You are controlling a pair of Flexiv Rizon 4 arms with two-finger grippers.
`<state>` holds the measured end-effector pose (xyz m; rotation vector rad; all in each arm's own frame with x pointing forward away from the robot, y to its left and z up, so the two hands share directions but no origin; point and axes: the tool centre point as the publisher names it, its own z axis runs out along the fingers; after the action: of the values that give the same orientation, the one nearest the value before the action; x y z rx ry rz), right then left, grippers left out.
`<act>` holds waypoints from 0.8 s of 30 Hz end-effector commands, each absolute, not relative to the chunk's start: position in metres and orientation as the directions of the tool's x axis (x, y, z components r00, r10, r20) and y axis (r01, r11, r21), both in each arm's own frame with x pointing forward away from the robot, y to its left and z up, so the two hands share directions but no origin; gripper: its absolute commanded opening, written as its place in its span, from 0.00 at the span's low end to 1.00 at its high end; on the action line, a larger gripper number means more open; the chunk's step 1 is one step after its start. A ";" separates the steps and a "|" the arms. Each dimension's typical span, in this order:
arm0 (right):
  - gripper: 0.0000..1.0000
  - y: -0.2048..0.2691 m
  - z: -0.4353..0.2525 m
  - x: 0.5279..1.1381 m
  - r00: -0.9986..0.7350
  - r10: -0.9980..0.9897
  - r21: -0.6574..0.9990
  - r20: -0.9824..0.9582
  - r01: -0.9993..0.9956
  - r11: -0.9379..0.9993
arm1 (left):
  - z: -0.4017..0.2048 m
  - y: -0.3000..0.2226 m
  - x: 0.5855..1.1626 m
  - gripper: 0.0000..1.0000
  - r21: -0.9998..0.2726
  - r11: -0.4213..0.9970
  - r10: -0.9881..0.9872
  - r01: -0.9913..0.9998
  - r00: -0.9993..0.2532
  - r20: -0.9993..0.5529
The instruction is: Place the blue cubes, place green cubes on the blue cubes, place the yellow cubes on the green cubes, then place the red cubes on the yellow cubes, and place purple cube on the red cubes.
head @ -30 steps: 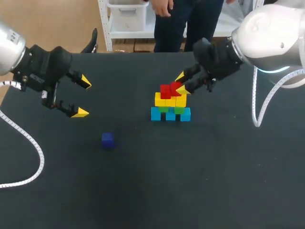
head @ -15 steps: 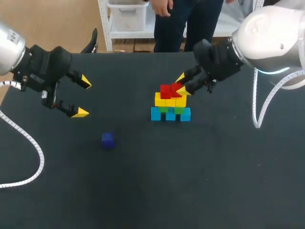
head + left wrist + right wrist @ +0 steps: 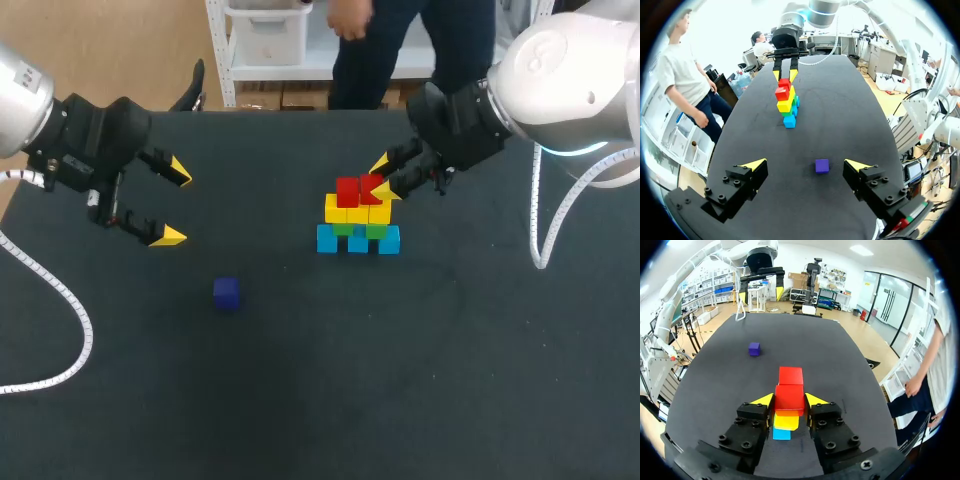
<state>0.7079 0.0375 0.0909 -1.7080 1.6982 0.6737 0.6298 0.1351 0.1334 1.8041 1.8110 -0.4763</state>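
My right claw [image 3: 789,401] is clenched on a red cube [image 3: 789,396] sitting square on top of the stack [image 3: 357,215]. The other red cube [image 3: 790,375] touches it just ahead, so the red pair runs straight out from the claw. My left claw [image 3: 172,203] hangs spread wide. The purple cube [image 3: 227,292] lies on the table [image 3: 400,380] near it, well apart from the stack.

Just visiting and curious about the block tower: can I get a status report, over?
Left end effector open, empty. Right end effector shut on red cube atop yellow cubes. Purple cube loose on table, path to it clear.
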 end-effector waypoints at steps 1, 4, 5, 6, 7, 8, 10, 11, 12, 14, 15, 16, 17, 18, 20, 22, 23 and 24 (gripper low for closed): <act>0.00 0.038 0.090 0.709 0.039 -0.673 -0.078 -0.738 -0.997 0.028 | 0.133 0.137 0.629 1.00 0.124 0.042 0.800 0.991 0.041 -0.599; 0.00 0.038 0.091 0.709 0.039 -0.673 -0.078 -0.738 -0.997 0.027 | 0.133 0.137 0.629 1.00 0.124 0.042 0.800 0.991 0.041 -0.599; 0.00 0.038 0.091 0.709 0.039 -0.673 -0.078 -0.738 -0.997 0.027 | 0.133 0.137 0.629 1.00 0.124 0.042 0.800 0.991 0.041 -0.599; 0.00 0.039 0.090 0.710 0.039 -0.673 -0.077 -0.739 -0.997 0.027 | 0.133 0.137 0.629 1.00 0.124 0.042 0.800 0.991 0.041 -0.599; 0.00 0.039 0.090 0.710 0.039 -0.673 -0.077 -0.738 -0.997 0.027 | 0.133 0.137 0.629 1.00 0.124 0.042 0.800 0.991 0.041 -0.599; 0.00 0.039 0.090 0.710 0.039 -0.673 -0.077 -0.738 -0.997 0.026 | 0.133 0.137 0.629 1.00 0.124 0.042 0.800 0.991 0.041 -0.599; 0.00 0.039 0.090 0.710 0.039 -0.673 -0.076 -0.739 -0.997 0.026 | 0.133 0.137 0.629 1.00 0.124 0.042 0.800 0.991 0.041 -0.599; 0.00 0.039 0.090 0.711 0.039 -0.673 -0.076 -0.739 -0.997 0.026 | 0.133 0.137 0.629 1.00 0.124 0.042 0.800 0.991 0.041 -0.599; 0.00 0.040 0.090 0.710 0.039 -0.673 -0.076 -0.739 -0.997 0.026 | 0.133 0.137 0.629 1.00 0.124 0.042 0.800 0.991 0.041 -0.599; 0.00 0.040 0.090 0.710 0.038 -0.673 -0.075 -0.739 -0.997 0.027 | 0.133 0.137 0.629 1.00 0.124 0.042 0.800 0.991 0.041 -0.599; 0.00 0.040 0.090 0.710 0.037 -0.673 -0.074 -0.739 -0.997 0.027 | 0.133 0.137 0.629 1.00 0.124 0.042 0.800 0.991 0.041 -0.599; 0.00 0.040 0.090 0.710 0.037 -0.673 -0.074 -0.739 -0.997 0.027 | 0.133 0.137 0.629 1.00 0.124 0.042 0.800 0.991 0.041 -0.599; 0.00 0.040 0.090 0.710 0.036 -0.673 -0.073 -0.739 -0.997 0.027 | 0.133 0.137 0.629 1.00 0.124 0.042 0.800 0.991 0.041 -0.599; 0.00 0.040 0.090 0.710 0.036 -0.673 -0.073 -0.739 -0.997 0.027 | 0.133 0.137 0.629 1.00 0.124 0.042 0.800 0.991 0.041 -0.599; 0.00 0.040 0.089 0.709 0.035 -0.673 -0.072 -0.739 -0.997 0.028 | 0.133 0.137 0.629 1.00 0.124 0.042 0.800 0.991 0.041 -0.599; 0.00 0.040 0.088 0.709 0.033 -0.673 -0.070 -0.739 -0.997 0.028 | 0.133 0.137 0.629 1.00 0.124 0.042 0.800 0.991 0.041 -0.599; 0.00 0.040 0.088 0.708 0.032 -0.673 -0.069 -0.739 -0.997 0.028 | 0.133 0.137 0.629 1.00 0.124 0.042 0.800 0.991 0.041 -0.599; 0.00 0.040 0.088 0.708 0.031 -0.673 -0.068 -0.739 -0.997 0.029 | 0.133 0.137 0.629 1.00 0.124 0.042 0.800 0.991 0.041 -0.599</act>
<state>0.7082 0.0396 0.0886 -1.7077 1.7049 0.6838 0.6298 0.1351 0.1334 1.8041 1.8110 -0.4763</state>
